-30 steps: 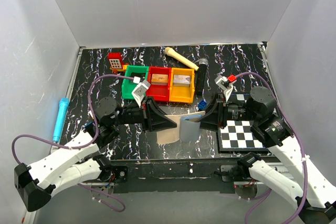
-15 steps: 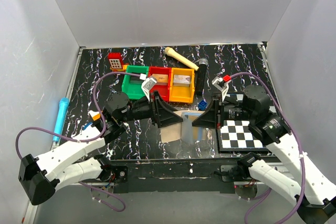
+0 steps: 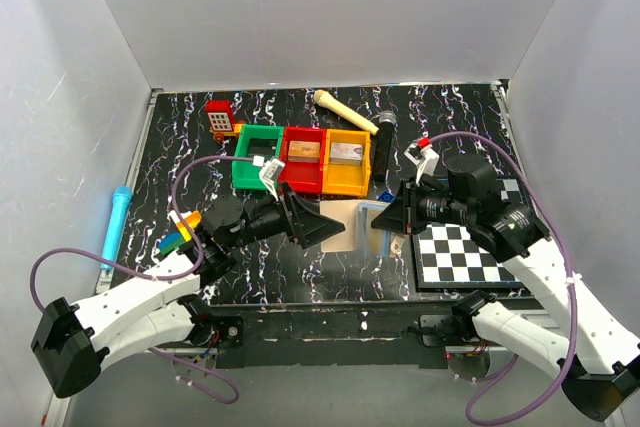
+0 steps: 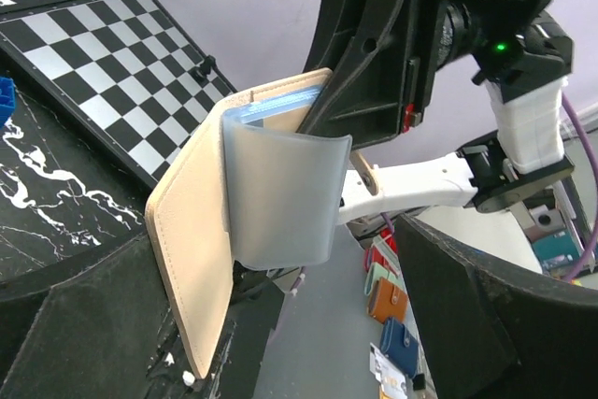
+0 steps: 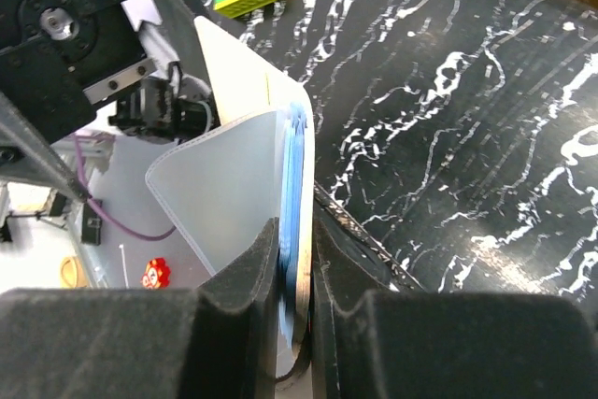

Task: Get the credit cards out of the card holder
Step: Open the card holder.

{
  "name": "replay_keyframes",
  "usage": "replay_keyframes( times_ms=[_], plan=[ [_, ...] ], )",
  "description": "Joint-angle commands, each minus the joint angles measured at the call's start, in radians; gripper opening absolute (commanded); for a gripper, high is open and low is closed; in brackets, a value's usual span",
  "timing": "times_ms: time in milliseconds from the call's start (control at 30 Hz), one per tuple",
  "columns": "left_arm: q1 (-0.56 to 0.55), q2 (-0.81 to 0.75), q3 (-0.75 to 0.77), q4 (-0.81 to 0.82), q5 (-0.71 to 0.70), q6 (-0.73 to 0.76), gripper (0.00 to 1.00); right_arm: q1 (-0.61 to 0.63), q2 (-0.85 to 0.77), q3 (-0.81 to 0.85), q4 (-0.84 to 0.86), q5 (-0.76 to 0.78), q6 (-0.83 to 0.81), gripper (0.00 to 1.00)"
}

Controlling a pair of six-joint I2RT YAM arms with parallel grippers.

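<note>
Your bench (image 3: 200,152) is black, streaked all over with white marbling. At its near right corner lies a checkered board (image 3: 462,252) in black and white squares. Toward the far edge you have a green bin (image 3: 243,173), a red bin (image 3: 300,177) and an orange-yellow bin (image 3: 346,180) in a row. Near the far left corner a red block (image 3: 219,117) shows a pale, dark-dotted face. Along the left edge lies a cyan microphone (image 3: 116,222); at the far edge, a cream stick (image 3: 343,111). The card holder (image 4: 196,259) is cream-tan outside and pale grey-blue inside. Your left gripper (image 3: 328,227) and right gripper (image 3: 385,219) are black.
</note>
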Motion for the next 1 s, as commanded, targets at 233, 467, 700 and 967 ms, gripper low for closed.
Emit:
replay_keyframes(
  times_ms=[233, 467, 700, 967],
  plan=[
    [-0.102, 0.19, 0.185, -0.174, -0.2, 0.079, 0.98, 0.15, 0.079, 0.111, -0.082, 0.316, 0.046, 0.01],
    [-0.125, 0.233, 0.196, -0.185, -0.224, 0.073, 0.9, 0.197, 0.109, 0.137, -0.111, 0.407, 0.051, 0.01],
    [-0.125, 0.212, 0.156, -0.224, -0.219, 0.064, 0.64, 0.197, 0.071, 0.112, -0.063, 0.352, 0.035, 0.01],
    [-0.125, 0.161, 0.128, -0.262, -0.237, 0.075, 0.25, 0.199, 0.057, 0.079, -0.014, 0.235, 0.034, 0.01]
  ],
)
